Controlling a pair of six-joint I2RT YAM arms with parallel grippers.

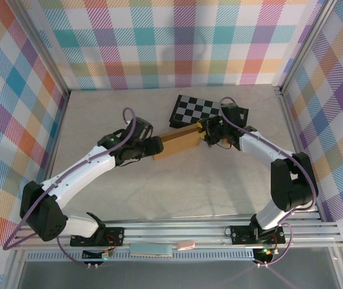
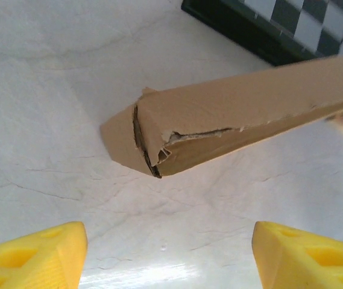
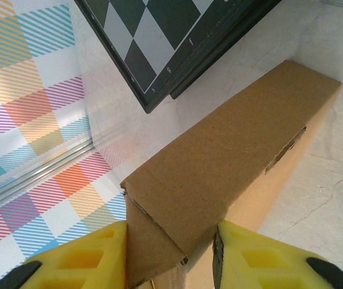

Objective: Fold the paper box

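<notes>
Nearest the lens in the right wrist view, the right gripper's [image 3: 170, 260] yellow fingers [image 3: 81, 262] stood partly closed on one end of the box [image 3: 231, 156]. Cardboard filled the gap between them, one finger against the folded end flap and the other against the long side, so the gripper had hold of the box.

In the left wrist view the left gripper [image 2: 168, 253] was wide open, its fingers [image 2: 32, 253] at the two lower corners of the view with only bare tabletop between them. It held nothing. The other end of the box [image 2: 237, 114] lay ahead of the fingertips and apart from them, its end flaps not fully flush and a rough seam gaping along one edge.

From above, the box [image 1: 177, 143] was a slim closed brown shape lying slantwise between the left gripper [image 1: 154, 146] and the right gripper [image 1: 202, 135], past the middle of the tabletop [image 1: 159, 198] toward its far edge. The checkered board [image 1: 198, 109] lay just beyond it on the far side.
</notes>
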